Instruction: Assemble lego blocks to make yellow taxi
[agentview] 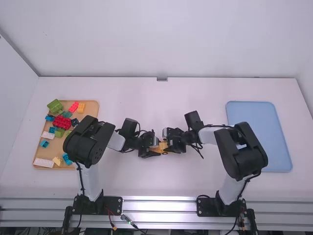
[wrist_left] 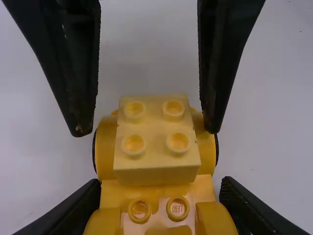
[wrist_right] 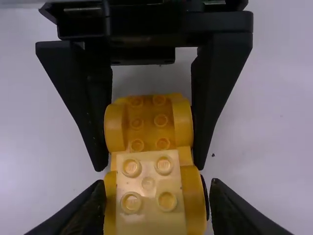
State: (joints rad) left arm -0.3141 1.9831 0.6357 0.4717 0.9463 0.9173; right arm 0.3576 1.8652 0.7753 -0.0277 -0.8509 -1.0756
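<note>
Over the table's middle, my left gripper and my right gripper meet at the yellow-orange taxi base, one at each end. The left gripper is shut on the near end of the base in the left wrist view. A pale yellow four-stud block sits on the base between the rounded wheel arches at the other end. In the right wrist view, the right gripper is open around the base beside the arches flanking the pale yellow block.
A wooden tray on the left holds red, green, blue, white and yellow-orange blocks; the left arm's elbow overhangs its right side. On the right lies a blue tray, with the right arm's elbow beside its left edge.
</note>
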